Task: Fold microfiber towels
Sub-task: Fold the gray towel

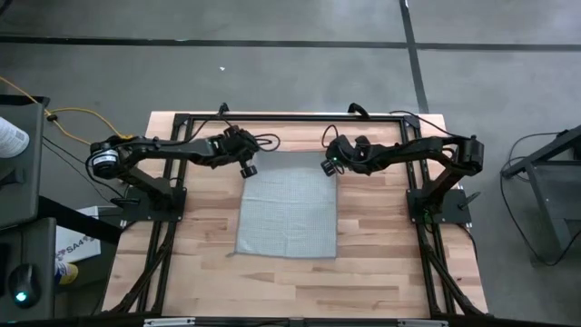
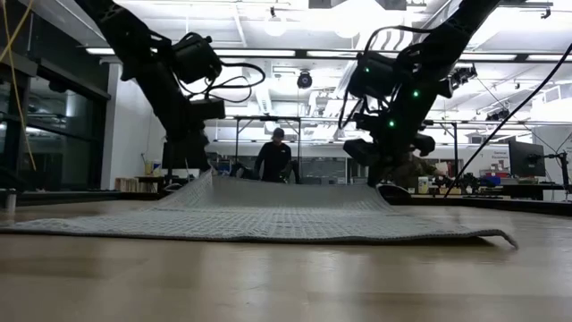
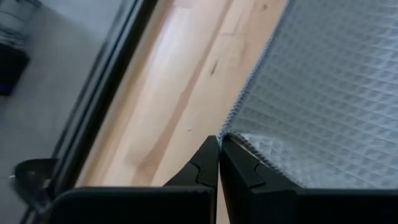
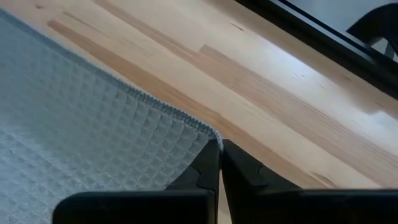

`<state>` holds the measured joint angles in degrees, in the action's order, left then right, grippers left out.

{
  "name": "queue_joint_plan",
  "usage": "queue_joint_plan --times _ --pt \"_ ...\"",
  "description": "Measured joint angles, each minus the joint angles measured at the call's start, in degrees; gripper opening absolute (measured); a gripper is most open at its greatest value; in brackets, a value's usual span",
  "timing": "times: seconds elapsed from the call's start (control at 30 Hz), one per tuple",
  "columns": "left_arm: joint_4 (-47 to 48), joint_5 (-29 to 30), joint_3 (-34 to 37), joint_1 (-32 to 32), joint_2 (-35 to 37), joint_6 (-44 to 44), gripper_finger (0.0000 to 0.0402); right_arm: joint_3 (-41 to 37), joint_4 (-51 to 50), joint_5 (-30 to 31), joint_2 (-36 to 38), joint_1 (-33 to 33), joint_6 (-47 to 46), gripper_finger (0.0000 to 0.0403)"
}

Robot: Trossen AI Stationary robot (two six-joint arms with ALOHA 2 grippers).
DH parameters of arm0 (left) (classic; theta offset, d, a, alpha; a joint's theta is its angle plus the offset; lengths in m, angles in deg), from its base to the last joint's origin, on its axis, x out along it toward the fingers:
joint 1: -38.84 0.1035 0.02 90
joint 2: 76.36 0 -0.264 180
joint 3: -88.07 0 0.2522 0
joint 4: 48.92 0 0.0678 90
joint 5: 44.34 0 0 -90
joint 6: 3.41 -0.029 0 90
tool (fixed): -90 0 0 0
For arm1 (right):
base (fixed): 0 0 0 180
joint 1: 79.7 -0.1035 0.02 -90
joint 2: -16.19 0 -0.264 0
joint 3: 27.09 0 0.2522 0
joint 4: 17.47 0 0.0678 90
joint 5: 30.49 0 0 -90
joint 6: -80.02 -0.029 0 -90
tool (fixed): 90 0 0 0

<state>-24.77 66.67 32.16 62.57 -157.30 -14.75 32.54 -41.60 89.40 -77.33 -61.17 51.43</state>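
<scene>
The light grey-blue microfiber towel (image 1: 289,213) lies spread on the wooden table, its near part flat and its far edge raised a little. My left gripper (image 1: 248,169) is shut on the towel's far left corner. My right gripper (image 1: 328,167) is shut on the far right corner. In the low view the far edge (image 2: 295,183) rises between both grippers. My left gripper pinches the towel's far left corner (image 3: 231,138) between its two fingers, at the edge. The corner is lifted a little off the table; the rest lies flat. My right gripper pinches the towel's far right corner (image 4: 208,140) between its two fingers, at the edge. The corner is lifted slightly; the cloth slopes down to the table.
A black frame (image 1: 290,116) runs along the table's far edge and down both sides by the arm bases. Bare wood (image 1: 290,282) lies near the front edge. A person (image 2: 273,156) stands far off in the room behind.
</scene>
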Motion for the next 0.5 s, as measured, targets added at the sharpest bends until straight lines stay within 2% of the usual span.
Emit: queue_joint_plan --times 0.27,0.5 --pt "-0.1 -1.95 0.0 -0.09 0.0 -0.43 0.0038 0.0 2.87 -0.42 0.0 -0.02 1.8 0.0031" --pt "-0.39 0.28 0.0 -0.09 0.0 -0.41 0.0085 0.0 3.77 -1.56 0.0 0.0 1.89 0.0065"
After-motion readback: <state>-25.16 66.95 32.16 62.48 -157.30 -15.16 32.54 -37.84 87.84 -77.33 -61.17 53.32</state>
